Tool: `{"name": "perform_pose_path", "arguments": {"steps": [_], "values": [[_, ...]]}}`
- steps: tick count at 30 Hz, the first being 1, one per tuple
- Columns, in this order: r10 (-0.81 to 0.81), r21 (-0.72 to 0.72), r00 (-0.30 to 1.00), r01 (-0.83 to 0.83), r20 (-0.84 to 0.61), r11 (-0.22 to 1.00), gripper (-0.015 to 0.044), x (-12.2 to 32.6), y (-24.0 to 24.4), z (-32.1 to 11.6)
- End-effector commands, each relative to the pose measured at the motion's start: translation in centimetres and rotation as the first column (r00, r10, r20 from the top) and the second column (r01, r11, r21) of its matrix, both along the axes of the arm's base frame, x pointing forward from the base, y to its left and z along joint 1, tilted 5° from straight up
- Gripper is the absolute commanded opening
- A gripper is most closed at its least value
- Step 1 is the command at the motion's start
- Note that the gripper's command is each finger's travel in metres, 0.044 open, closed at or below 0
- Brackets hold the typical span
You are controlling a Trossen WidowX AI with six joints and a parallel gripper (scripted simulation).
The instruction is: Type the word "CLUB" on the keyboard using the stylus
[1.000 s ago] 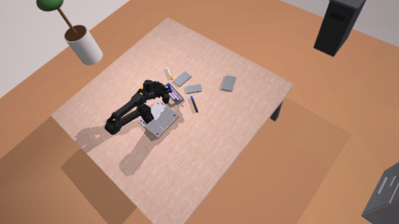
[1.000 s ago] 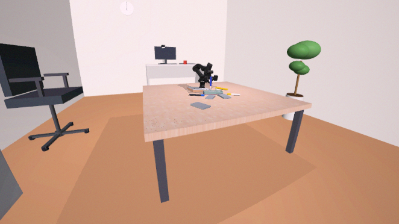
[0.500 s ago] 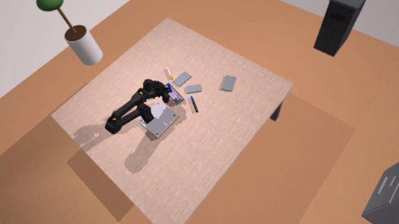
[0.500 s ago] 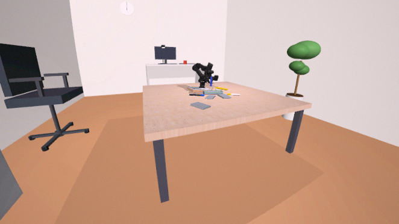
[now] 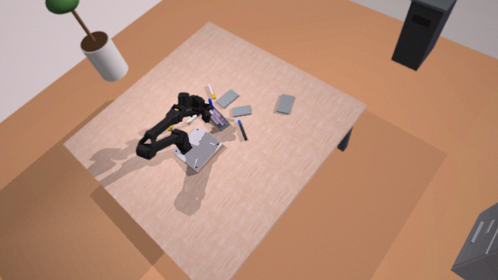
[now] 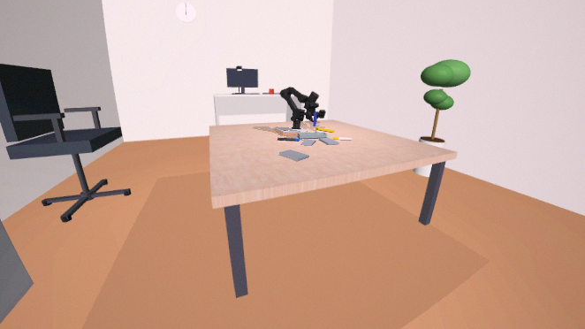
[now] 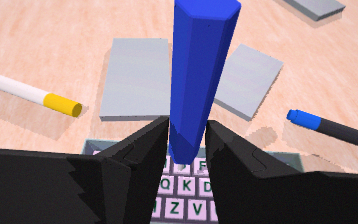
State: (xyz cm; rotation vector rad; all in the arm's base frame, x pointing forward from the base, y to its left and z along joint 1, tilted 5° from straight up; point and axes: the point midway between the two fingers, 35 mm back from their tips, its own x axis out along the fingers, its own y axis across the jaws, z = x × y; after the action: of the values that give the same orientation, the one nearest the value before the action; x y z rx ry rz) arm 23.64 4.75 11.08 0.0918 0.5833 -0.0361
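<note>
My gripper (image 7: 187, 126) is shut on the blue stylus (image 5: 211, 103) (image 6: 315, 119) (image 7: 202, 60), which stands nearly upright between the fingers. The keyboard (image 5: 225, 128) (image 6: 312, 135) (image 7: 90, 146) lies below, a grey tray of pale pink keys with green letters. In the wrist view the stylus's blue tip shows in front of the top key row, just left of a partly hidden key. The Q, K, D, Z and V keys show nearer. The fingers hide much of the keyboard. I cannot tell whether the tip touches a key.
Grey flat blocks (image 5: 227, 98) (image 5: 241, 111) (image 7: 135, 77) (image 7: 250, 82) lie beyond the keyboard, with another (image 5: 285, 104) farther off. A white-and-yellow marker (image 5: 211, 92) (image 7: 62, 105) and a black-and-blue marker (image 5: 243, 132) (image 7: 332, 129) flank them. The arm's base plate (image 5: 206, 153) is behind.
</note>
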Motion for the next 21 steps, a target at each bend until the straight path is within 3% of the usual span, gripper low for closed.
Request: {"name": "perform_pose_path", "arguments": {"steps": [1,21], "values": [[-0.004,0.007,1.0,0.004,0.01,1.0,0.0,0.7,1.1,0.4],[0.001,0.006,1.0,-0.001,0.028,1.0,0.0,1.9,5.2,-0.3]]}}
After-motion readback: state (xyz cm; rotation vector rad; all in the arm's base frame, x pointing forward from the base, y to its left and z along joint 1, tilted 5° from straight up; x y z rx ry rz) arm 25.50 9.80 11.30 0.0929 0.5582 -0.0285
